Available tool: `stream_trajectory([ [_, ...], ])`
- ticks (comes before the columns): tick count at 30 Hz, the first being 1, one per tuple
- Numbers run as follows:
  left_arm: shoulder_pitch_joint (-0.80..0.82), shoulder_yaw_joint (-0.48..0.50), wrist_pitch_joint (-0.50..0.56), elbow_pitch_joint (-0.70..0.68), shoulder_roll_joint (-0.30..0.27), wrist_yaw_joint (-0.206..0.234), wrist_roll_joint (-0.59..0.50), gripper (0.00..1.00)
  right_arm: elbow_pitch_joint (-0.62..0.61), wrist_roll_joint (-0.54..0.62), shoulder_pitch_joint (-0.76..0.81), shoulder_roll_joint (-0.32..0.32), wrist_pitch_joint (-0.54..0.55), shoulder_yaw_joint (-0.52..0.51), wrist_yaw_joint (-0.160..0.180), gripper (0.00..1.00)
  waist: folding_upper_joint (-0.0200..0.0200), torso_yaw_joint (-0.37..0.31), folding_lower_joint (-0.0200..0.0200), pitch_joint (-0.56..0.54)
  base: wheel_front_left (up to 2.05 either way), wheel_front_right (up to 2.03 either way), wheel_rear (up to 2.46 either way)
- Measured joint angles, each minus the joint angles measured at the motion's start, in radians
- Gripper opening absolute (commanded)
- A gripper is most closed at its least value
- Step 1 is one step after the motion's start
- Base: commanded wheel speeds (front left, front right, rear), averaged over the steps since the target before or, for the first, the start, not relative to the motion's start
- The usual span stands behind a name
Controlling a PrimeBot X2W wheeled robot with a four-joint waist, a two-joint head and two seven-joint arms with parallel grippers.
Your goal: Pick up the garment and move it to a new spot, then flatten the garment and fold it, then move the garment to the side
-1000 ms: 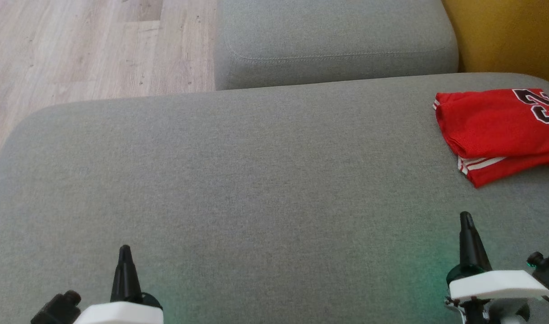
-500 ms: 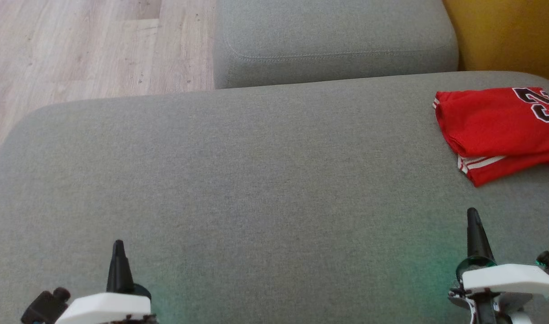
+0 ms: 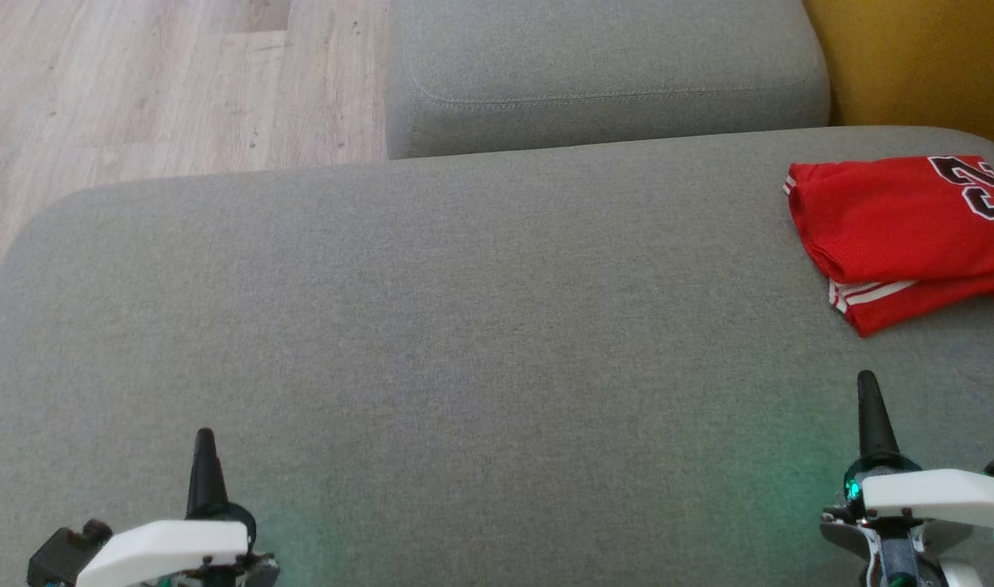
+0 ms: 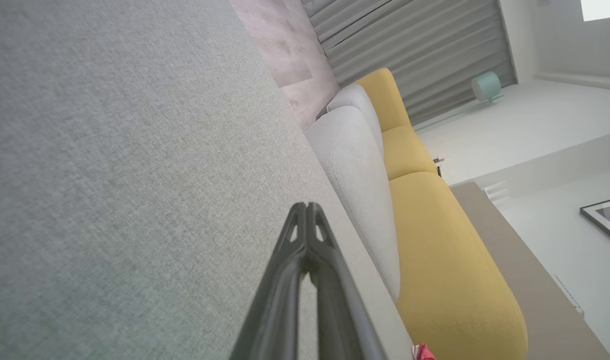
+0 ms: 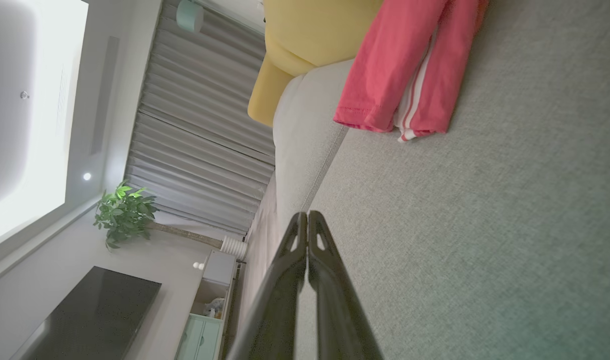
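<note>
Head view: right gripper [image 3: 868, 381] closed, empty

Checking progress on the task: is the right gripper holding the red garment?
No, the right gripper is shut and empty over the grey cushion, apart from the red garment.

A wide grey seat cushion [image 3: 464, 310] spreads across the foreground, and a second grey cushion [image 3: 603, 73] butts against its far edge. Pale wooden floor [image 3: 154, 81] lies to the left, a yellow cushion [image 3: 921, 65] at the far right. Grey pleated curtains [image 5: 199, 130] hang beyond, near a green potted plant [image 5: 123, 214], a dark screen [image 5: 94, 310] and a framed picture [image 4: 607, 217].
</note>
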State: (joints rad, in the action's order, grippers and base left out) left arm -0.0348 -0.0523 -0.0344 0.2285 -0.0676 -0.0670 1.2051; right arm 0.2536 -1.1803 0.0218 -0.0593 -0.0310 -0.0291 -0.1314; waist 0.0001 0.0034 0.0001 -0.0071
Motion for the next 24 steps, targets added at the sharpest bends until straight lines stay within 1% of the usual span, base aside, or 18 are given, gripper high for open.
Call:
stream_trajectory([
  [24, 0.053, 0.054, 0.069, 0.026, 0.0, -0.032, 0.264, 0.0, 0.012, -0.275, -0.039, 0.0, 0.068, -0.041, 0.0, 0.0, 0.0, -0.002, 0.0, 0.006, 0.0, 0.0, 0.0],
])
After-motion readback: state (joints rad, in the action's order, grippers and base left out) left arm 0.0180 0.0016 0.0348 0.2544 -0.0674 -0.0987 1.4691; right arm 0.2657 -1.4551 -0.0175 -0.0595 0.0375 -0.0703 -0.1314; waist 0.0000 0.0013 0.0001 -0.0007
